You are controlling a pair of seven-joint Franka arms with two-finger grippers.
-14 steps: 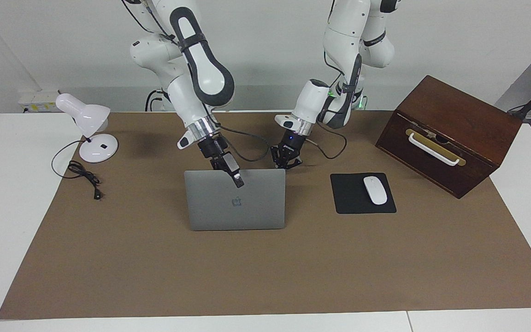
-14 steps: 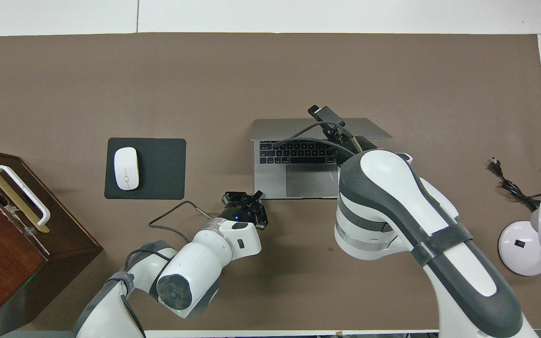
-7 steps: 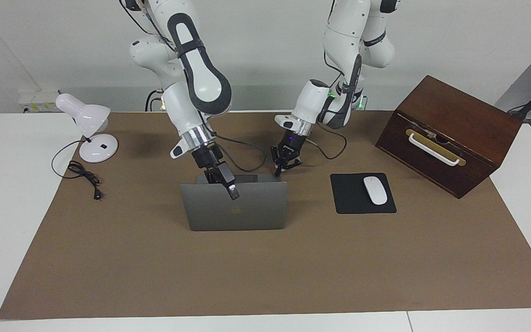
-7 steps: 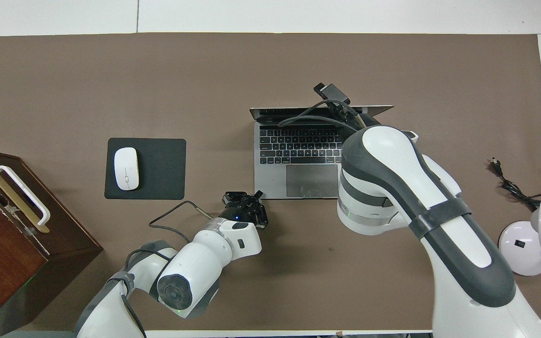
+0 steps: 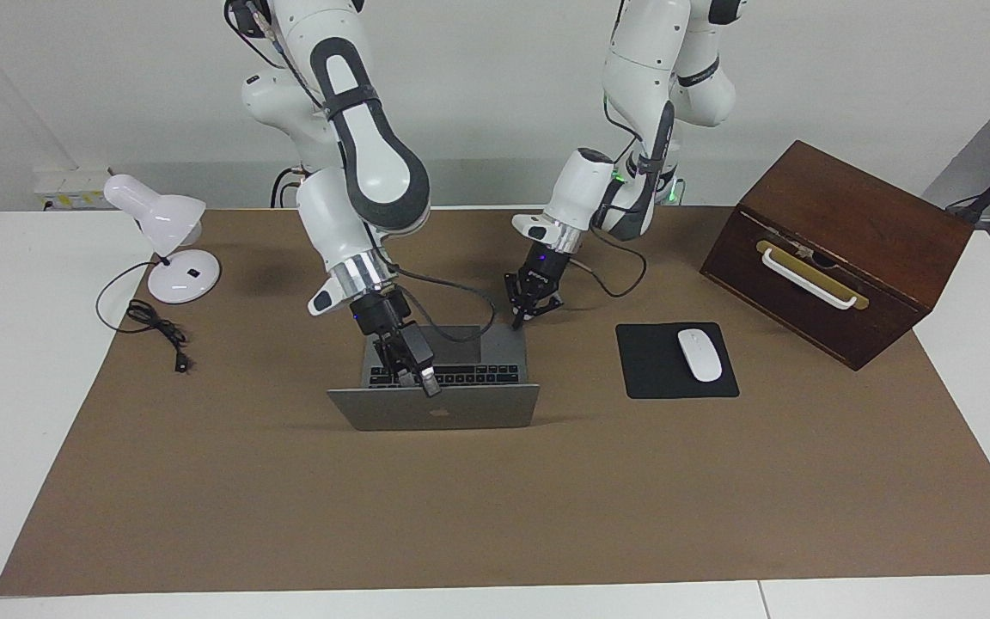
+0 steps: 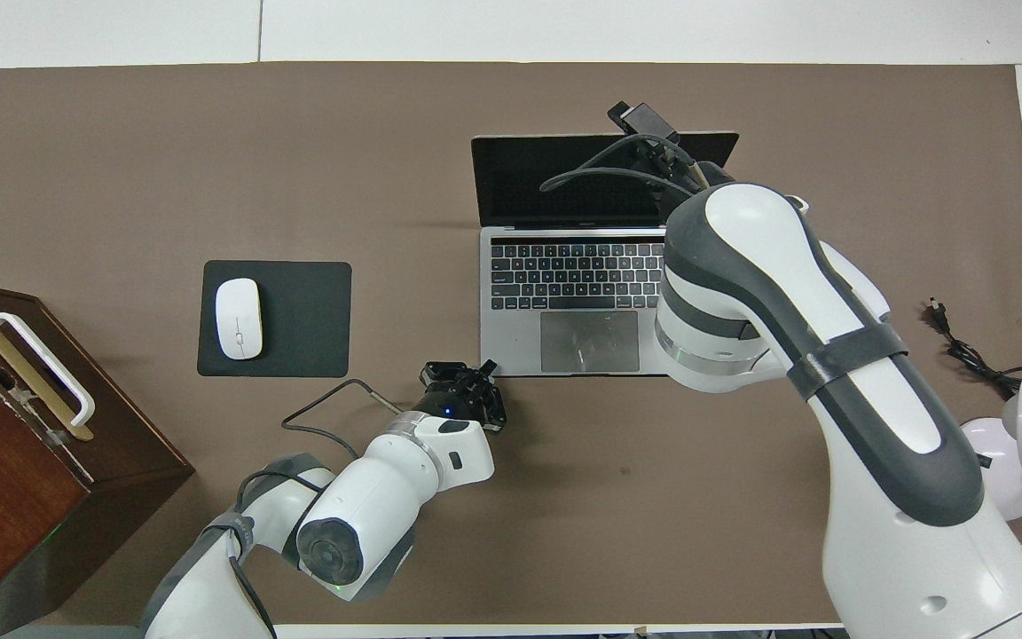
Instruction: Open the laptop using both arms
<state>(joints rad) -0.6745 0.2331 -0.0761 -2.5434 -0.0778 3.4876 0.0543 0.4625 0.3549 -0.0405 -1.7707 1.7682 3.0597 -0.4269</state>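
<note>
The silver-grey laptop point(image 5: 461, 409) point(image 6: 564, 275) stands open in the middle of the brown mat, its lid leaning well back past upright, so the dark screen and black keyboard show in the overhead view. My right gripper point(image 5: 426, 384) point(image 6: 657, 138) sits at the lid's top edge, wide open, with one finger on the outer face. My left gripper point(image 5: 519, 320) point(image 6: 483, 377) is shut, its fingertips down at the corner of the laptop's base nearest the robots, toward the left arm's end.
A black mouse pad point(image 5: 658, 378) with a white mouse point(image 5: 699, 354) lies beside the laptop toward the left arm's end, with a brown wooden box point(image 5: 839, 249) further that way. A white desk lamp point(image 5: 164, 241) and its cord point(image 5: 155, 331) sit at the right arm's end.
The lid has swung from about half open to leaning back past upright. My right gripper went away from the robots with its top edge. The left gripper stayed at the base corner.
</note>
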